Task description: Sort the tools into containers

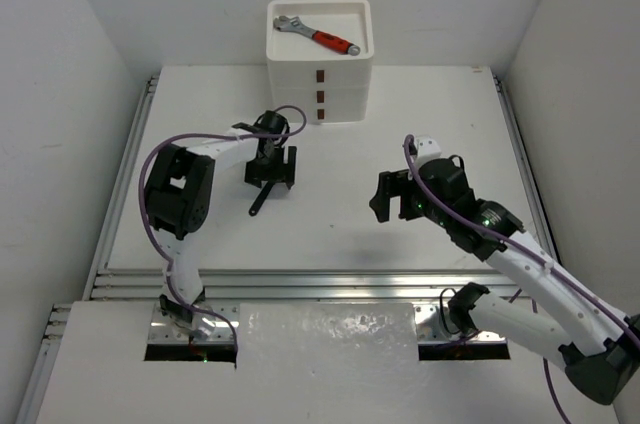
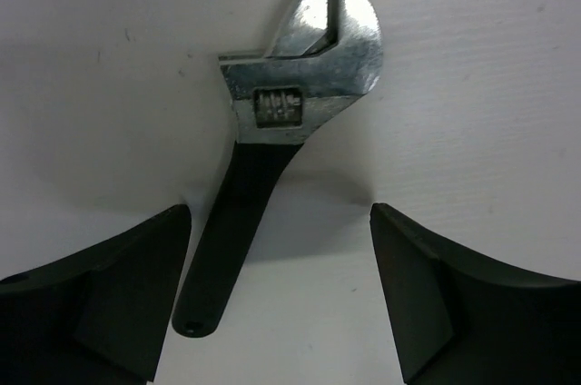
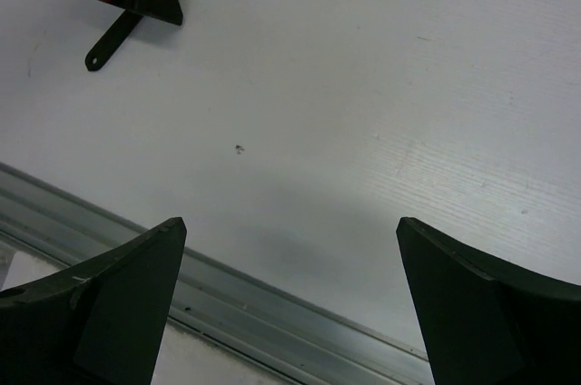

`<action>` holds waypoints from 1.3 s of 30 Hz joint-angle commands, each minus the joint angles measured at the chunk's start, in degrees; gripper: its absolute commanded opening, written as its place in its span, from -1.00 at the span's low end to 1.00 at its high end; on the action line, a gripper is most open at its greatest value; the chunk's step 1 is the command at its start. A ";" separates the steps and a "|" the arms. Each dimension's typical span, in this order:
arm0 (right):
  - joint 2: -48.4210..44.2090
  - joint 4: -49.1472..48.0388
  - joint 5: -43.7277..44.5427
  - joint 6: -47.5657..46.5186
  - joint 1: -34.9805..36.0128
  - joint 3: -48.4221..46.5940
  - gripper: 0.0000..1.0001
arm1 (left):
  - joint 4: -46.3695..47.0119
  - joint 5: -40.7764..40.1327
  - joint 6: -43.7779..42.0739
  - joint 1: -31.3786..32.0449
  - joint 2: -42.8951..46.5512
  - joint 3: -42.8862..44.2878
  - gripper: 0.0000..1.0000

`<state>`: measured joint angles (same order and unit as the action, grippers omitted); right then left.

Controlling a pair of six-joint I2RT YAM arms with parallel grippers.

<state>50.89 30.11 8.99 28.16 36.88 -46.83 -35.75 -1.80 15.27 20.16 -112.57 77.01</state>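
Observation:
A black-handled steel adjustable wrench (image 2: 272,158) lies flat on the white table; its handle end shows in the top view (image 1: 260,202) and in the right wrist view (image 3: 107,42). My left gripper (image 1: 271,174) hangs just over it, open, jaws either side of the handle and not touching it (image 2: 281,262). A red-handled wrench (image 1: 318,36) lies in the top tray of the white drawer unit (image 1: 320,64), whose three drawers look closed. My right gripper (image 1: 392,199) is open and empty above bare table at centre right (image 3: 290,258).
Aluminium rails (image 1: 320,284) run along the table's near edge, also in the right wrist view (image 3: 272,312). White walls close in the left, right and back. The left arm's purple cable (image 1: 160,159) loops beside its elbow.

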 commanded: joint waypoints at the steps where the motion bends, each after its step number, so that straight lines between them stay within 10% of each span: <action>1: -2.90 -2.34 -2.67 -0.74 0.12 1.03 0.98 | -0.81 -0.92 -0.68 -0.56 0.69 2.88 0.54; 5: -3.61 -2.16 -1.79 -1.97 0.12 0.95 0.98 | -1.17 0.66 -1.29 -0.65 -0.98 2.88 0.20; 18: -6.51 -4.18 -3.72 -1.88 0.12 2.79 0.98 | -0.82 -1.63 -1.38 -0.74 -4.76 2.62 0.00; 24: -7.65 -4.79 -5.12 -1.71 0.12 3.94 0.98 | 0.15 -0.31 -0.86 -0.30 -4.76 1.56 -1.00; 39: -9.50 -6.55 -5.74 -3.03 0.03 5.26 0.98 | 11.74 -1.28 2.57 2.34 22.12 -6.52 -1.00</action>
<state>42.15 26.02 3.38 25.91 36.88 -41.78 -30.89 -3.31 16.12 22.48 -96.42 70.67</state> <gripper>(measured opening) 0.992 0.188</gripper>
